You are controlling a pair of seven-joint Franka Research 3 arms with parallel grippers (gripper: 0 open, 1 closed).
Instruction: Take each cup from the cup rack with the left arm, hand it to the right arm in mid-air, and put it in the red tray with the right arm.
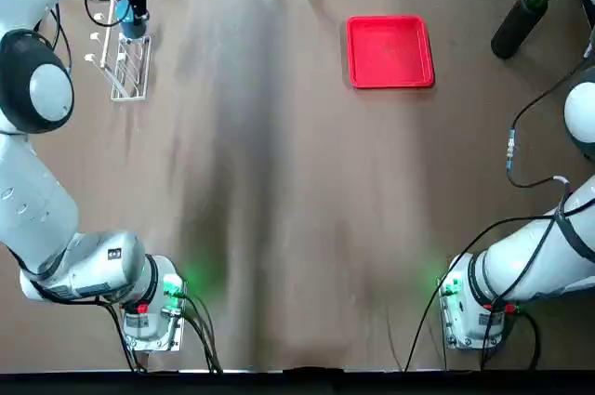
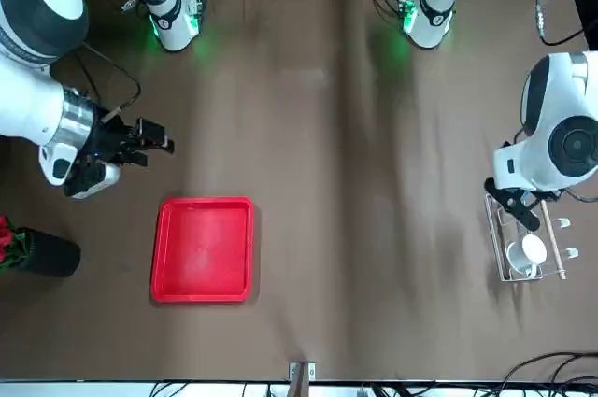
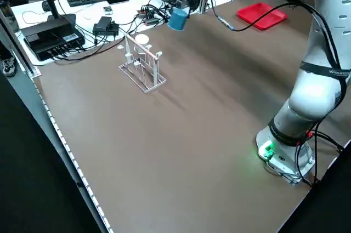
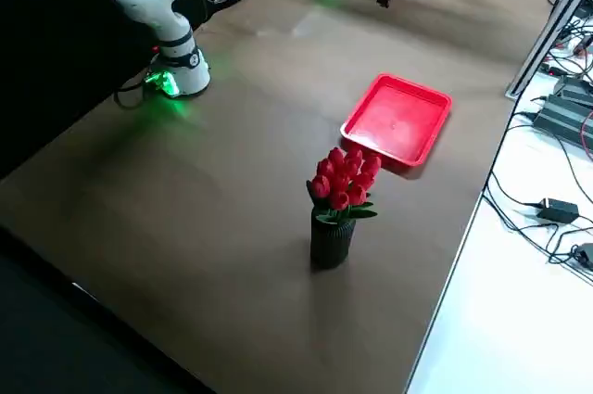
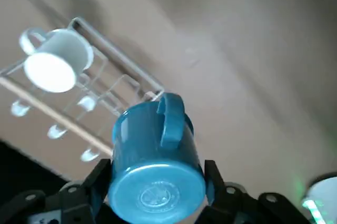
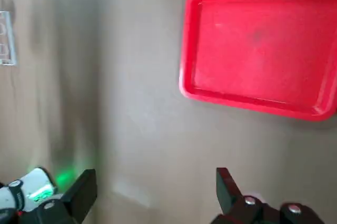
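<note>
The left gripper (image 5: 156,182) is up by the cup rack (image 1: 130,68), with the blue cup (image 5: 156,155) clear of the pegs. Its fingers are parted only by the cup's width, one against either side of the body; the handle lies outside their grip (handy, since it may leave the other arm something to take). The cup's base faces the wrist camera, probably because the cup was best reached that way on its peg.

The white cup (image 2: 527,253) sits on the rack, presumably waiting its turn. The red tray (image 1: 390,51) lies flat on the surface (image 1: 279,181), nearer the right arm's side, which suits an arm that only has to place.

The right gripper (image 6: 157,182) hangs near the tray, its fingers spread wide with nothing between them, ready to receive. The next move likely calls for bringing both grippers together in mid-air; letting go too soon could drop the cup.
</note>
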